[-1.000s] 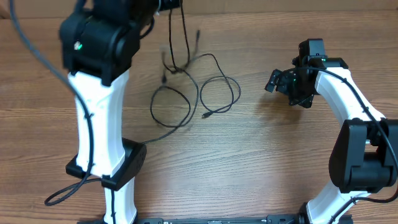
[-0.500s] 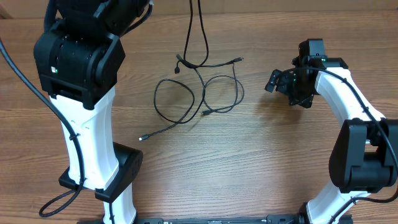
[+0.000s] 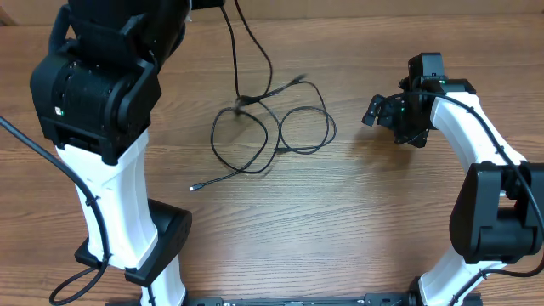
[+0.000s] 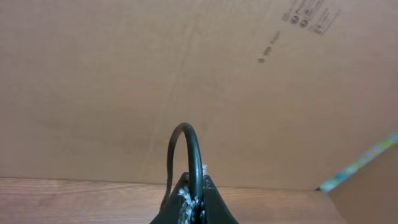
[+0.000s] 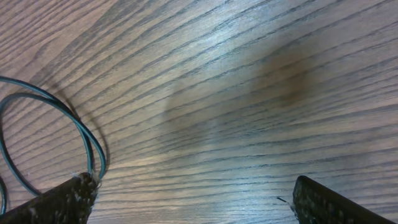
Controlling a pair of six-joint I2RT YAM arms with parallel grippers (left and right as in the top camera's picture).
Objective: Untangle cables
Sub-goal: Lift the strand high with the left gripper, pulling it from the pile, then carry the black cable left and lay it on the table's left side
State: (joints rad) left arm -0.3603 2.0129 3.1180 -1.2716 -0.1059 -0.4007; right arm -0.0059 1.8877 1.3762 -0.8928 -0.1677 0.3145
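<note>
The left gripper [image 4: 194, 190] was clamped shut on a loop of the cables [image 4: 186, 134]. The strands hung below it to a tangle lying on the bench [image 3: 357, 221]. The right gripper [image 5: 193, 202] stood wide and empty, with cable loops close beside one finger.

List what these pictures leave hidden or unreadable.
- Overhead: the left gripper is hidden by its own arm and the top edge.
- Overhead: the cables blur where they cross; which strand lies over cannot be told.
- Left wrist: the cardboard print is too small to read.
</note>
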